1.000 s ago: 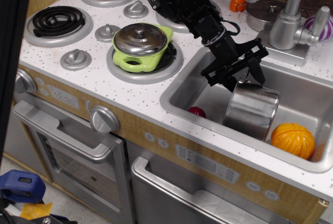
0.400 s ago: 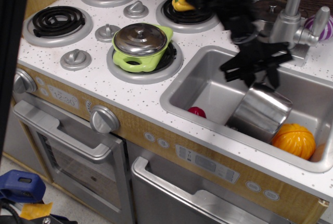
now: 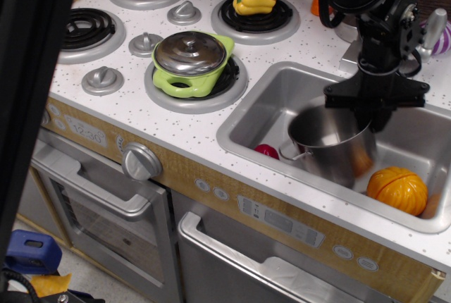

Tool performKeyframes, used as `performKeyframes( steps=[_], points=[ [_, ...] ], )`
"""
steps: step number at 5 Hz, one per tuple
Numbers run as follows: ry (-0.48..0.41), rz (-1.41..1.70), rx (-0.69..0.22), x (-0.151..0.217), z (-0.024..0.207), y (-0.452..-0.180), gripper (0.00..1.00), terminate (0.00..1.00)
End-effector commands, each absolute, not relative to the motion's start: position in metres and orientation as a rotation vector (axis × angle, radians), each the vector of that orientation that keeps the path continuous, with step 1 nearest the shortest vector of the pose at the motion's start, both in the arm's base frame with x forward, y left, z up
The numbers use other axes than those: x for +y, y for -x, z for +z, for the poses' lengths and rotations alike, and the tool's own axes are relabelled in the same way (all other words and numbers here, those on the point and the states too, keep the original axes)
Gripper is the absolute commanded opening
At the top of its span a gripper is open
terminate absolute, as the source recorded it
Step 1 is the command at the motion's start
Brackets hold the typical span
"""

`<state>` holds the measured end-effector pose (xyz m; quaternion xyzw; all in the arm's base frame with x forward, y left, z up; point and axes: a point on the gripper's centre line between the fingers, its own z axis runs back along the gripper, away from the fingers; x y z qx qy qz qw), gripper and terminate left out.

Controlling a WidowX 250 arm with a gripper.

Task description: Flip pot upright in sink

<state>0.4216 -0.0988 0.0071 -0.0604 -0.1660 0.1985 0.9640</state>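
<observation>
**Pot almost upright in the sink**

The claw (image 3: 375, 109) hung over the sink (image 3: 276, 99) and was clamped on the right rim of the pot (image 3: 331, 144). The pot was just below the claw, inside the sink, with its mouth turned up and a little toward the camera, so it seemed tilted and not yet flat. Whether its base touched the sink floor, I could not tell. A small red thing (image 3: 267, 151) lay to the left of the claw, close beside the pot, and an orange pumpkin (image 3: 398, 189) lay below and right of the claw, very near the pot wall.

In my judgement the flip was nearly done. To finish well, the claw should level the rim first, then lower the pot slowly until the base rests flat, keeping it between the two toys, and only then let go. Releasing too early could let the pot tip against the pumpkin.
</observation>
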Motion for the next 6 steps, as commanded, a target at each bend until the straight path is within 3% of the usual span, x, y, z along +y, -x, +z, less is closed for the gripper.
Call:
performKeyframes(
  steps=[1,2,3,5,6],
  points=[
    [0.101,0.385,-0.464,-0.0917,0.0369,-0.4390,0.00,0.00],
    [0.116,0.390,-0.461,-0.0955,0.0332,-0.4356,0.00,0.00],
    [0.154,0.378,-0.445,-0.0986,0.0303,-0.4307,1.00,0.00],
    [0.154,0.378,-0.445,-0.0986,0.0303,-0.4307,1.00,0.00],
    [0.154,0.378,-0.445,-0.0986,0.0303,-0.4307,1.00,1.00]
  ],
)
